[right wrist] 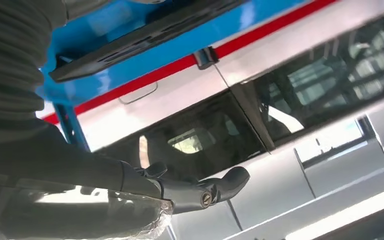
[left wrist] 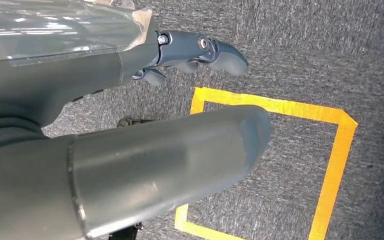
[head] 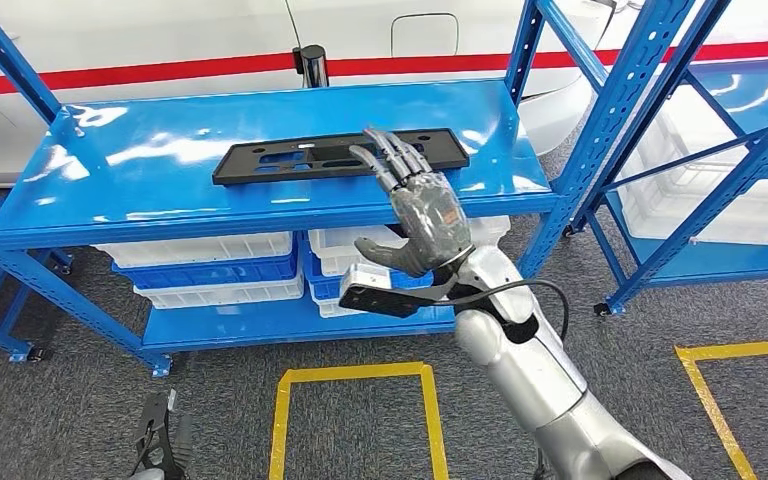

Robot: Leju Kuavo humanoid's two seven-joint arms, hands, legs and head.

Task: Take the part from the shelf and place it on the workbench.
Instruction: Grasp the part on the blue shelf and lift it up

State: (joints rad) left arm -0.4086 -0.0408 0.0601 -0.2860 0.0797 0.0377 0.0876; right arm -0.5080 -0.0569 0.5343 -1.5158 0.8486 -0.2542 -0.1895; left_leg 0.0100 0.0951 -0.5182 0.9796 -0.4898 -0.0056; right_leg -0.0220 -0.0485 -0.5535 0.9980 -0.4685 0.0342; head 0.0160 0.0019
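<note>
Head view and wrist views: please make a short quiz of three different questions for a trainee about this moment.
1. True or false: the black part lies on the top blue shelf.
2. The right hand is: A) carrying the part; B) raised in front of the part, fingers apart; C) hanging down.
3. What is under the left hand?

Key: 1 true. 2 B. 3 Grey carpet with a yellow tape square.

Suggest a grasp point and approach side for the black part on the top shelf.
Take the black part by its near long edge at the right end, coming from the shelf's open front. It is a thin, long bracket lying flat, with that end under the right hand. The fingers, spread and holding nothing, would likely need to slide under the edge, thumb on top.
</note>
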